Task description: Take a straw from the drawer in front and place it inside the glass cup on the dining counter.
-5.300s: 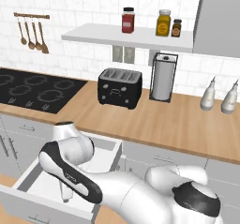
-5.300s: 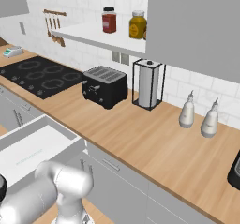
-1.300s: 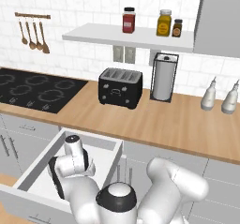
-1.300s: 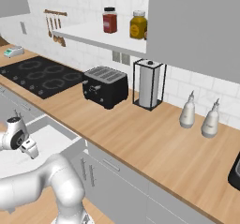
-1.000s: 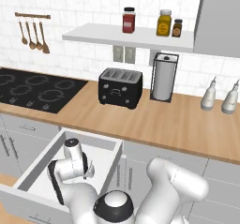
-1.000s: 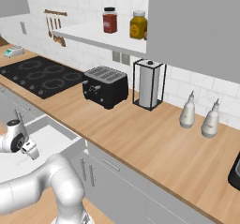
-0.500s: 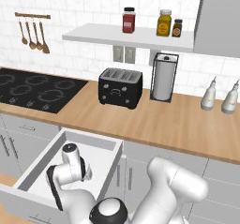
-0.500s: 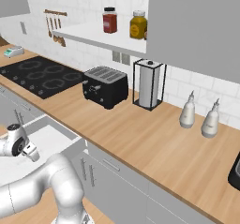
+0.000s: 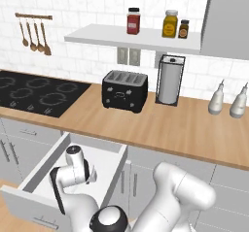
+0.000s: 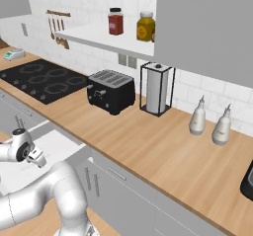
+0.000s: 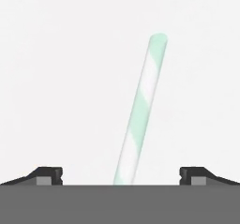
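Observation:
The drawer [image 9: 30, 176] stands pulled out below the wall-side counter, its white inside [image 10: 55, 142] showing. My arm bends down into it. A straw [image 11: 140, 110] with pale green and white stripes lies on the drawer's white floor. My gripper [image 11: 122, 175] hangs just over the straw's near end, open, with one dark fingertip [image 11: 47, 175] on each side and apart from the straw. In the right base view the gripper [image 10: 35, 158] points down over the drawer. The glass cup and the dining counter are out of view.
On the wooden counter stand a black toaster [image 9: 124, 90], a paper towel holder [image 9: 168, 80] and two grey bottles [image 9: 216, 99]. A black cooktop [image 9: 34, 92] lies at the left. Grey cabinet doors [image 9: 146, 177] flank the drawer on the right.
My hand has sunk lower into the drawer, toward its floor. The jaws have stayed open and the drawer has slid in a little.

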Tool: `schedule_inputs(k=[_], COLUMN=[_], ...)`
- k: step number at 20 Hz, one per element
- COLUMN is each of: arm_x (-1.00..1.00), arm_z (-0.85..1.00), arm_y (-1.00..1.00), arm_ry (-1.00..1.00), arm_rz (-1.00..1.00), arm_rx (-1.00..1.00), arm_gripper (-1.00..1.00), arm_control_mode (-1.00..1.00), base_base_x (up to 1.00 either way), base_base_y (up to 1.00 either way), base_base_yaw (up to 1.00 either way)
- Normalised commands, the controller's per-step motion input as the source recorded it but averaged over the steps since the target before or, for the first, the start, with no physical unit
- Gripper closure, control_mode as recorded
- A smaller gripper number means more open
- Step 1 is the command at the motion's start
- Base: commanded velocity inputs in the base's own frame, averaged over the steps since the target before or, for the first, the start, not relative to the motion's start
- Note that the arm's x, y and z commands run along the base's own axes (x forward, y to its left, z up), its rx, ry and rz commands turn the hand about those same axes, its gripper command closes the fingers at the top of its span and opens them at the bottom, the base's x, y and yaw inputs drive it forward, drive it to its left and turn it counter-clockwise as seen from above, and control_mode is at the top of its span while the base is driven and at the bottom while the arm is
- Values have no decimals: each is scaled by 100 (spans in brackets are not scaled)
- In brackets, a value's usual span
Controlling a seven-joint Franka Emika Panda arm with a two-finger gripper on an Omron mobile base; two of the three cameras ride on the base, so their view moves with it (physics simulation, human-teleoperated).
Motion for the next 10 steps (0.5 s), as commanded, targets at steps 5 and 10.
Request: schedule_inputs(k=[5,10], arm_x=[-27,-35], arm_z=[-77,-100], arm_y=[0,1], arm_ry=[3,4], arm_rz=[7,6], arm_rx=[0,0], arm_gripper=[100,100], arm_control_mode=[-100,-100], base_base_x=[0,0], base_base_y=[0,0], base_base_yaw=[0,0])
